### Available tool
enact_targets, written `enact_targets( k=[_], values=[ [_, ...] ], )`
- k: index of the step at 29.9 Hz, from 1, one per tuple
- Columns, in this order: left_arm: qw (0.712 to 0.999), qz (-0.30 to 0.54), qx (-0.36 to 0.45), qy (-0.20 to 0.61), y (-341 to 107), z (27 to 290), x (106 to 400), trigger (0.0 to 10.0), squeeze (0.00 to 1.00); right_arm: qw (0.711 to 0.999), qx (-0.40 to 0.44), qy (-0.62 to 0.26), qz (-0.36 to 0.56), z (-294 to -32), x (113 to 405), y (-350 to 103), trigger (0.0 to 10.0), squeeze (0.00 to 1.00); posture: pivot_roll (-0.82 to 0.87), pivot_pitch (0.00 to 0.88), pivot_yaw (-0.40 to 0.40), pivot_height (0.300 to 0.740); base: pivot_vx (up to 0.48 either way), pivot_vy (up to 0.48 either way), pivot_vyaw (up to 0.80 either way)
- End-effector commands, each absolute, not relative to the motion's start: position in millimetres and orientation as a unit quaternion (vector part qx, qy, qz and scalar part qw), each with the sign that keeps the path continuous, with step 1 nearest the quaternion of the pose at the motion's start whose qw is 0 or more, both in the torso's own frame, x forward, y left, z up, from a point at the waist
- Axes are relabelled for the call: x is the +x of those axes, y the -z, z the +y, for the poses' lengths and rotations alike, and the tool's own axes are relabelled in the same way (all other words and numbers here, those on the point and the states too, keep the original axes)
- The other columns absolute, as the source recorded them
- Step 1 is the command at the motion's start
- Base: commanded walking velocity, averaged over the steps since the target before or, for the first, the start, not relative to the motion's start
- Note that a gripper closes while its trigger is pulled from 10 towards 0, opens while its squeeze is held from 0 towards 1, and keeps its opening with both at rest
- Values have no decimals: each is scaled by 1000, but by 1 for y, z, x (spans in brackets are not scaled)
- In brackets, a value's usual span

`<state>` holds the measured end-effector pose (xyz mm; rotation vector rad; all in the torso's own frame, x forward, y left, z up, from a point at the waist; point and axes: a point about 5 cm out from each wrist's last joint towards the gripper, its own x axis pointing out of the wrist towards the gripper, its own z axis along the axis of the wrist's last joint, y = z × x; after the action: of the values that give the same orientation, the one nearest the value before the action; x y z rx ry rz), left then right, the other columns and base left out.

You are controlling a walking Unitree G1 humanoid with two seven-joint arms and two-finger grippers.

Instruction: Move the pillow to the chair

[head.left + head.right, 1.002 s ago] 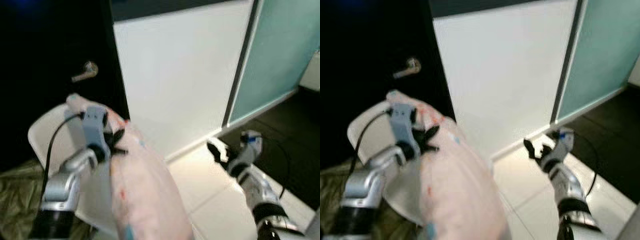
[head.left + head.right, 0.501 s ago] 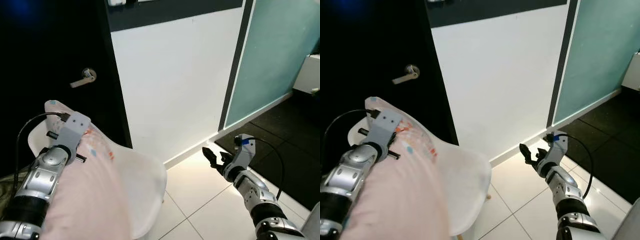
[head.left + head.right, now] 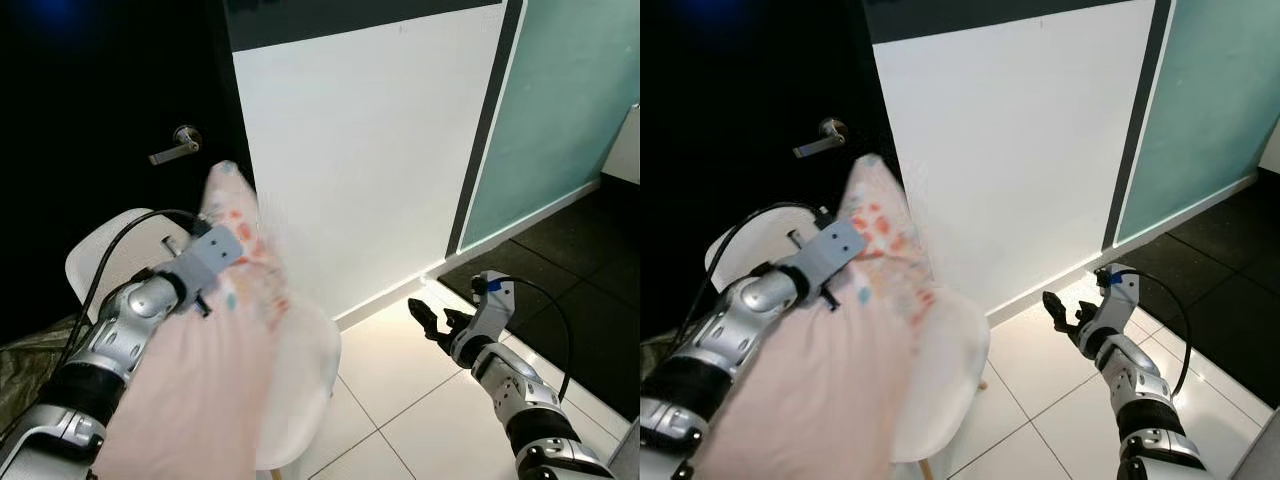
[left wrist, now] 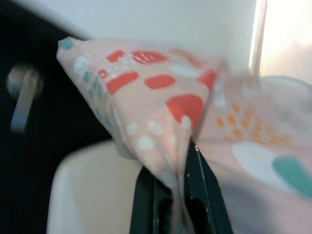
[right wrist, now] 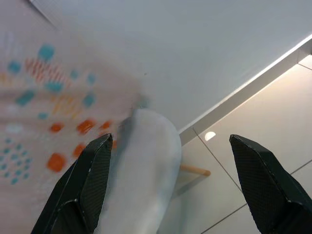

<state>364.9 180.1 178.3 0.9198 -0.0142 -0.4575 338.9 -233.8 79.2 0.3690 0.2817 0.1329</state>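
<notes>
Left wrist view: pillow (image 4: 161, 92) in left gripper (image 4: 171, 204), w/ door handle (image 4: 20, 95) behind.

Pale pink pillow (image 3: 215, 370) with red and teal spots, white chair (image 3: 305, 370), black door (image 3: 110, 110)

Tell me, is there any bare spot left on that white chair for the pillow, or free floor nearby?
The chair shows bare seat along its front edge, right of the pillow. The left gripper pinches the pillow's corner over the seat, crowding the left. The tiled floor between chair and open right gripper is free.
</notes>
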Motion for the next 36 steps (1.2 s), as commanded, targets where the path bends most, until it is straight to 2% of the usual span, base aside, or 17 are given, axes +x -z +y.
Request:
enact_targets(
  k=[1, 3, 7, 14, 17, 20, 21, 23, 26, 27, 28, 31, 32, 33, 36],
  values=[
    [826, -44, 529, 189, -202, 192, 374, 10000, 0, 970, 182, -68, 149, -230, 338, -77, 10000, 0, -237, 45, 69, 646, 0, 0, 0],
    [791, -44, 590, 156, -209, 204, 381, 10000, 0, 969, 183, -68, 151, -230, 338, -77, 10000, 0, -240, 47, 71, 636, 0, 0, 0],
    [761, -39, 639, 105, -221, 220, 388, 10000, 0, 968, 186, -67, 155, -231, 336, -75, 10000, 0, -240, 54, 72, 621, 0, 0, 0],
    [745, -62, 663, 42, -247, 231, 396, 10000, 0, 967, 189, -67, 157, -232, 334, -74, 10000, 0, -239, 61, 74, 591, 0, 0, 0],
    [755, -85, 651, 14, -259, 229, 398, 10000, 0, 967, 190, -66, 155, -232, 334, -75, 10000, 0, -238, 62, 78, 581, 0, 0, 0],
    [749, -122, 651, 4, -262, 218, 401, 10000, 0, 967, 192, -65, 152, -231, 334, -76, 10000, 0, -240, 63, 83, 571, 0, 0, 0],
    [754, -135, 643, 11, -256, 210, 402, 10000, 0, 967, 192, -65, 151, -231, 334, -76, 10000, 0, -244, 65, 89, 566, 0, 0, 0],
    [797, -119, 589, 63, -225, 188, 400, 10000, 0, 967, 193, -64, 151, -231, 332, -75, 10000, 0, -243, 70, 92, 556, 0, 0, 0],
    [813, -109, 566, 81, -213, 181, 399, 10000, 0, 967, 193, -64, 151, -231, 331, -74, 10000, 0, -243, 70, 92, 551, 0, 0, 0],
    [883, -57, 449, 123, -182, 165, 394, 10000, 0, 967, 193, -62, 152, -231, 329, -72, 10000, 0, -250, 75, 97, 541, 0, 0, 0],
    [905, -38, 401, 135, -172, 160, 392, 10000, 0, 967, 193, -62, 153, -231, 328, -72, 10000, 0, -250, 75, 97, 536, 0, 0, 0],
    [917, -27, 371, 142, -166, 157, 391, 10000, 0, 967, 193, -62, 153, -231, 328, -71, 10000, 0, -250, 75, 97, 531, 0, 0, 0],
    [941, -15, 309, 139, -163, 155, 391, 10000, 0, 967, 192, -61, 154, -231, 328, -71, 10000, 0, -256, 78, 99, 526, 0, 0, 0],
    [975, -2, 164, 149, -162, 149, 390, 10000, 0, 967, 187, -56, 161, -234, 326, -70, 10000, 0, -256, 78, 99, 516, 0, 0, 0],
    [975, -2, 164, 149, -162, 149, 390, 10000, 0, 967, 187, -56, 161, -234, 326, -70, 10000, 0, -256, 78, 99, 511, 0, 0, 0]
  ],
)
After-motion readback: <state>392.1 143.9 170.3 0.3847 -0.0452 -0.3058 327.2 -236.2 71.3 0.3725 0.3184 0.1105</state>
